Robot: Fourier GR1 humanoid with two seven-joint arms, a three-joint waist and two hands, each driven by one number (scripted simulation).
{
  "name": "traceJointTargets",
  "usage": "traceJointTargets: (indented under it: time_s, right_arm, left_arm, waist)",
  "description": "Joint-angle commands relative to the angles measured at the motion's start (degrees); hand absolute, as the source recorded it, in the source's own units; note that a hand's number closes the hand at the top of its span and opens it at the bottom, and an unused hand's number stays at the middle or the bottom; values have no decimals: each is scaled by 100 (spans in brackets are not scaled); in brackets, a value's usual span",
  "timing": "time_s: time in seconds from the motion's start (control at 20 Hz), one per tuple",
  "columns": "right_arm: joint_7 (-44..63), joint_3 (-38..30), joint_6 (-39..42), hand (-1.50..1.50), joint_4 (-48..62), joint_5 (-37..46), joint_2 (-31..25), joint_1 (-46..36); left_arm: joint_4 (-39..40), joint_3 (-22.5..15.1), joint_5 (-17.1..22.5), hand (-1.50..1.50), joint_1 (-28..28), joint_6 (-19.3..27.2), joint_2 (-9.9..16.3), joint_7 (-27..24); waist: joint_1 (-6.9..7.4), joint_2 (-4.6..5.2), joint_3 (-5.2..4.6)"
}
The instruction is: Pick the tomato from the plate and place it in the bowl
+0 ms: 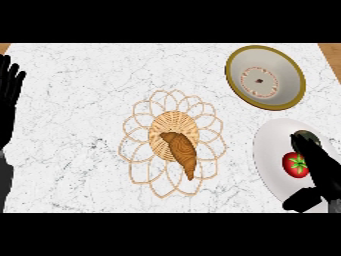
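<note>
- Tomato [295,164] lies on the white plate [272,150] at the table's [77,125] right edge, stalk end turned upward; it is not yet lifted, and it rests near the plate's middle where fingers can come at it from either side.
- Right robot hand [326,176] reaches over the plate just beside the tomato; its fingers stretch up past the fruit's right flank while the thumb hangs low at the plate's near rim; it is spread, pinching nothing, seemingly set to close round the fruit.
- Bowl [265,76], gold-rimmed, stands beyond the plate and apart from it; a short carry away from the robot should reach it.
- Wicker basket [174,142] holding a croissant [182,151] sits mid-table, off that path.
- Left robot hand [2,95] rests at the left edge, fingers straight and up.
</note>
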Motion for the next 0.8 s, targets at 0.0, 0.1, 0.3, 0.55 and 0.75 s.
traceJointTargets:
  time_s: [0.0,0.1,0.3,0.55,0.75]
  right_arm:
    - [-184,-432,250,-150,356,-148,-144,-149]
    - [-291,-425,-108,-150,906,15,108,-432]
    - [-632,-301,-34,150,686,296,-44,-231]
    - [-1086,-257,-910,150,901,686,158,-128]
    - [-1167,-333,-931,150,1297,804,136,-570]
  left_arm:
    - [-240,-114,-205,0,-23,160,-123,123]
    - [-58,10,-40,0,170,-90,-91,42]
    - [-104,58,-53,0,112,-82,-156,-24]
    - [-170,161,-6,0,154,-244,11,66]
    - [42,76,-90,0,287,-227,-201,-255]
  waist:
    - [2,12,16]
    - [16,16,16]
    - [4,12,15]
    - [9,11,16]
    - [29,17,15]
